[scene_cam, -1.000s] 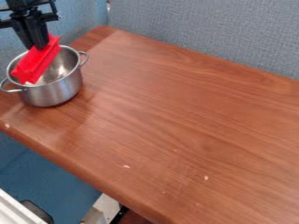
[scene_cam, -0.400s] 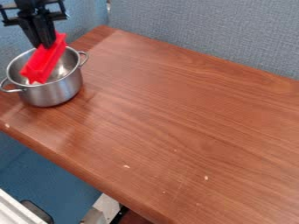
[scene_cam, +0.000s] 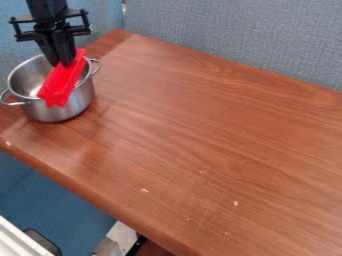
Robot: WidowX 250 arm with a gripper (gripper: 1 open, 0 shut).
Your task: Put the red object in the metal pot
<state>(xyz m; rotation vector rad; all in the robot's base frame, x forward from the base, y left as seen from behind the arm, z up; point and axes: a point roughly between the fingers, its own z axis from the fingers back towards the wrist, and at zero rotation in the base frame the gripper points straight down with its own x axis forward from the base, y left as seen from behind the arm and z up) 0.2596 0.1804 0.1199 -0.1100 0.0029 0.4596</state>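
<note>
While my gripper [scene_cam: 62, 60] stays clamped on the red plastic bar [scene_cam: 63, 82], its lower end sticks out past the near rim of the steel pot [scene_cam: 51, 92] at the table's [scene_cam: 214, 130] far-left corner; I judge it must still go back over the opening and down inside before the release.

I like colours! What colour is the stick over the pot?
Bright red, seen in the camera view.
</note>
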